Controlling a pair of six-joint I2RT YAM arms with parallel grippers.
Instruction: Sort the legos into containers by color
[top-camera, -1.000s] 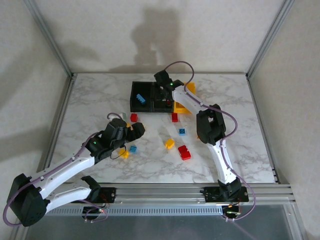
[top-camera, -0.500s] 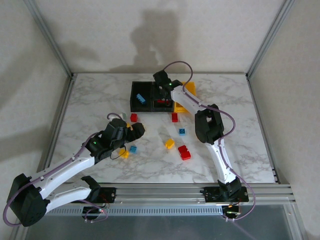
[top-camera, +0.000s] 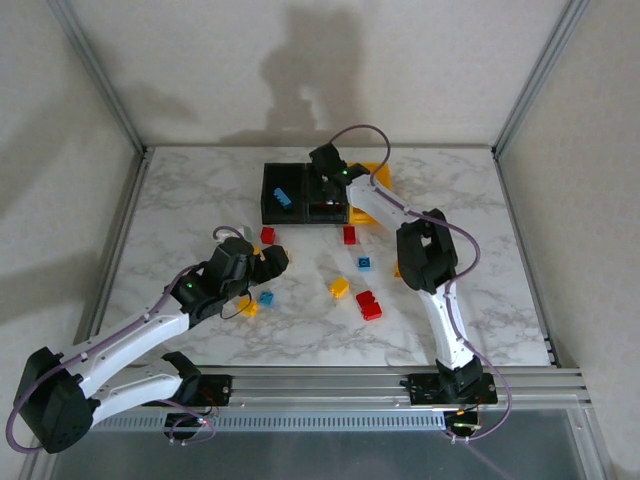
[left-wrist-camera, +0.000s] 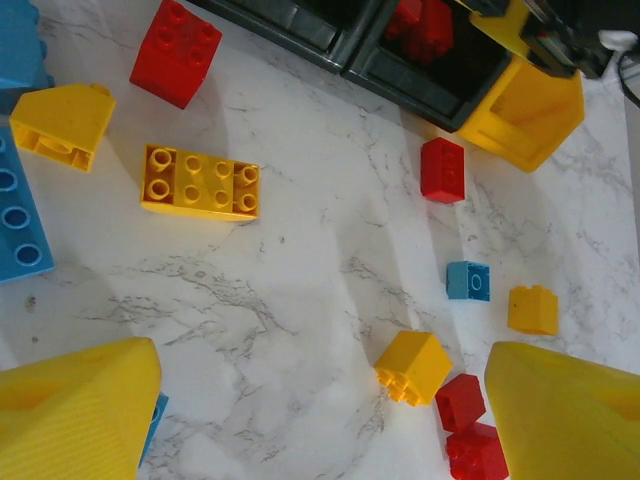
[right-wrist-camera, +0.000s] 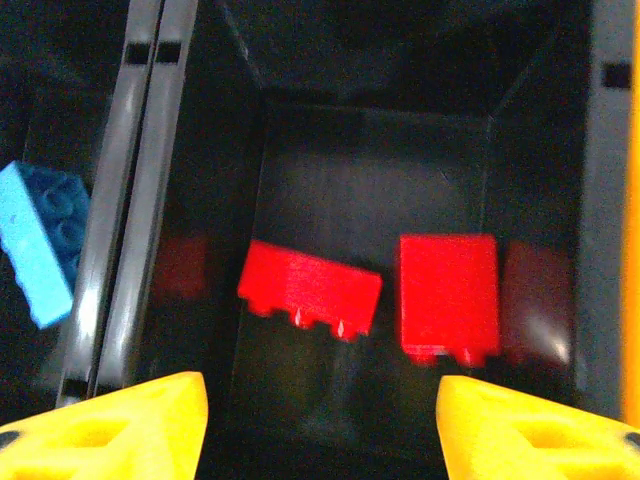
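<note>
My right gripper (right-wrist-camera: 322, 425) has just opened over the middle black bin (right-wrist-camera: 372, 170), its fingers now apart and empty, and the released red brick (right-wrist-camera: 310, 290) lies inside beside a second red brick (right-wrist-camera: 447, 290), so one more red is sorted; my left gripper (left-wrist-camera: 320, 415) stays apart, empty, above the loose legos (left-wrist-camera: 200, 182) on the near left.

The worktop (top-camera: 480, 260) is white with grey marble veining, and a metal frame (top-camera: 130, 215) runs round it. At the far middle stands the row of containers (top-camera: 280, 214), two black and, at the right end, a yellow bin (top-camera: 381, 178). In front of them loose legos lie scattered, studs up or tipped over. A red brick (top-camera: 267, 235) and a second red brick (top-camera: 349, 235) lie just before the bins. A small blue brick (top-camera: 365, 263), a yellow brick (top-camera: 339, 287) and a touching red pair (top-camera: 368, 305) lie nearer. Further left are a long yellow brick (left-wrist-camera: 200, 182), a yellow wedge (left-wrist-camera: 62, 125) and a long blue brick (left-wrist-camera: 15, 215).
</note>
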